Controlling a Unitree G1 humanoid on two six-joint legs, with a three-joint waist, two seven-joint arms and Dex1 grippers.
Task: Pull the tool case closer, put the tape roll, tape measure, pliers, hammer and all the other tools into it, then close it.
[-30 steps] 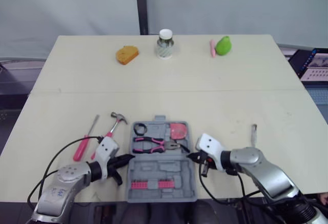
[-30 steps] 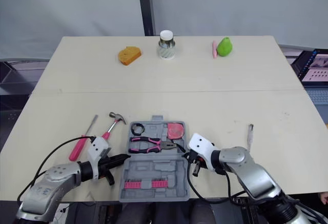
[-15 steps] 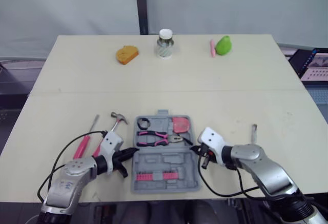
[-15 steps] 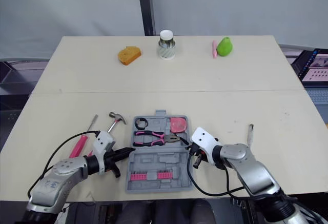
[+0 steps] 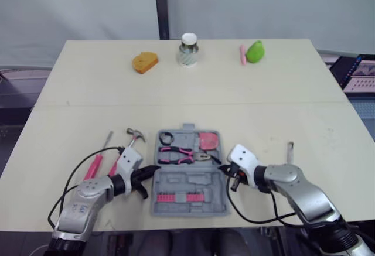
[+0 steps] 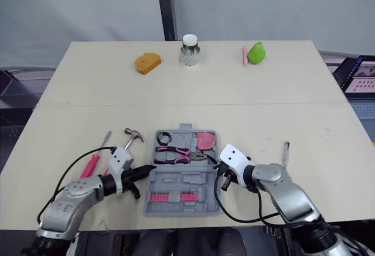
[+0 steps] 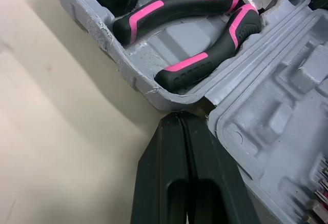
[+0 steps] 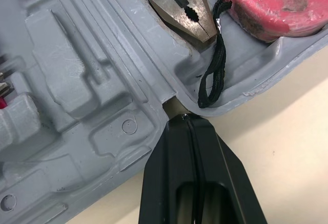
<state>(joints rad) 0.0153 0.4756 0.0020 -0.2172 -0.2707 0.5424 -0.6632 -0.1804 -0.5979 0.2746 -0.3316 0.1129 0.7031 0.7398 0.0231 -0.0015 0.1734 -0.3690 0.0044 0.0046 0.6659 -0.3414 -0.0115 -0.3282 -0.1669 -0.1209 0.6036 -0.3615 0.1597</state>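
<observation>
Matte beige table [image 5: 193,109], moulded grey tool case [image 5: 187,181]

The left arm [image 5: 87,194] and the right arm [image 5: 296,183] have rounded silver-grey metal shells, a white boxy wrist housing [image 5: 241,157] and thin black cables [image 5: 75,170] looping beside them, and the left end effector [image 5: 153,169] and the right end effector [image 5: 221,167] each have two matte black tapered fingers [image 7: 169,172].
</observation>
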